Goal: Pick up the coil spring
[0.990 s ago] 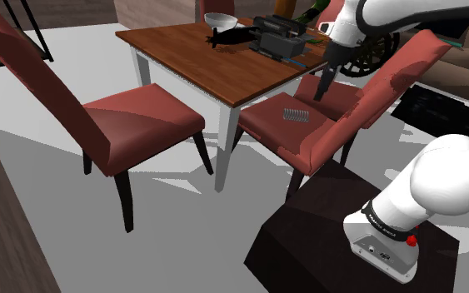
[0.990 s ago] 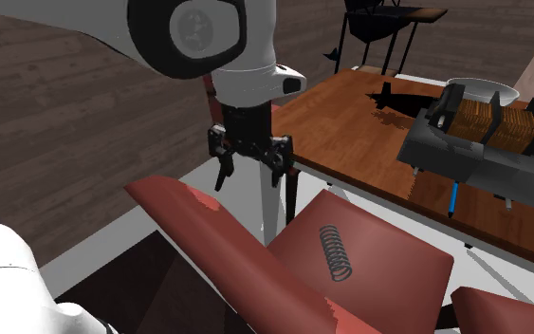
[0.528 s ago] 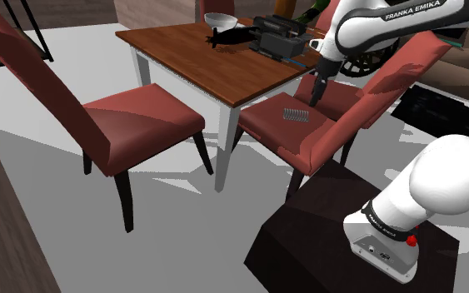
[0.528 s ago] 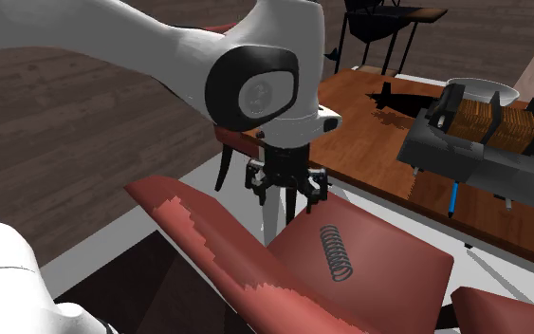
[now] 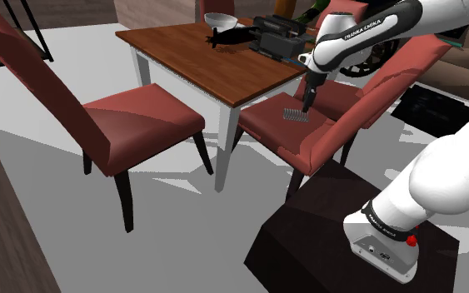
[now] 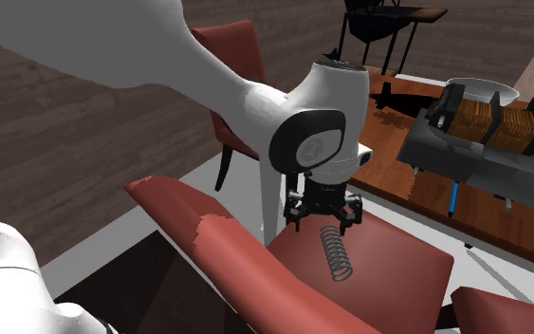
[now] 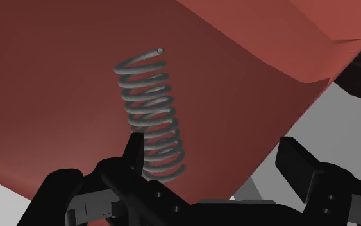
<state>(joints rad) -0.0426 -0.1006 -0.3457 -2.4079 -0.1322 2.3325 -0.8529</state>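
Observation:
A grey coil spring [image 5: 295, 115] [image 6: 334, 251] lies on its side on the red seat of a chair [image 5: 266, 126] [image 6: 397, 270] beside the table. My black gripper [image 5: 305, 105] [image 6: 326, 219] hangs open just above the spring's end nearest the table, pointing down at the seat. In the wrist view the coil spring [image 7: 150, 112] stretches away over the red seat [image 7: 57, 77]. Its near end sits against one finger [image 7: 133, 151], while the other finger stands well apart, so the open gripper [image 7: 216, 154] clasps nothing.
The chair's tall red back [image 5: 391, 83] [image 6: 217, 247] rises between the stand [image 5: 341, 237] and the seat. The wooden table [image 5: 191, 58] carries a white bowl [image 5: 220, 20] and a dark slotted device [image 5: 278, 37] [image 6: 483, 142]. Another red chair [image 5: 132, 116] stands toward the shoulder view's left.
The arm has swung over the chair back and lowered. The gripper went from above the back's edge down to just over the spring's near end. The spring has not moved.

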